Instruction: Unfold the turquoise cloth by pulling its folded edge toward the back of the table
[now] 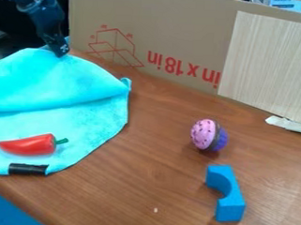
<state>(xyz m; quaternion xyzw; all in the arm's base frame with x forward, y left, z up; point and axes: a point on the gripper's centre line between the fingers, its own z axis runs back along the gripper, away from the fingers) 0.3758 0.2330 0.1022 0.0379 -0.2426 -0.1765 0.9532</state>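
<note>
The black gripper (59, 49) hangs at the upper left, its tip at the back edge of a turquoise cloth (83, 125). The cloth lies on the table, with its back part folded over. On the cloth's front part rests a red toy pepper (29, 144) with a green stem, near a black strip. To the right, on bare wood, sits a toy cupcake (205, 134) with a pink speckled top and a purple base, tipped on its side. A blue arch-shaped block (226, 193) lies in front of it.
A cardboard panel (163, 26) with red print stands along the back of the wooden table (156, 180). A pale wood-grain sheet (268, 65) covers its right part. A torn white piece (289, 124) lies at the right edge. Something blue shows at the lower left corner.
</note>
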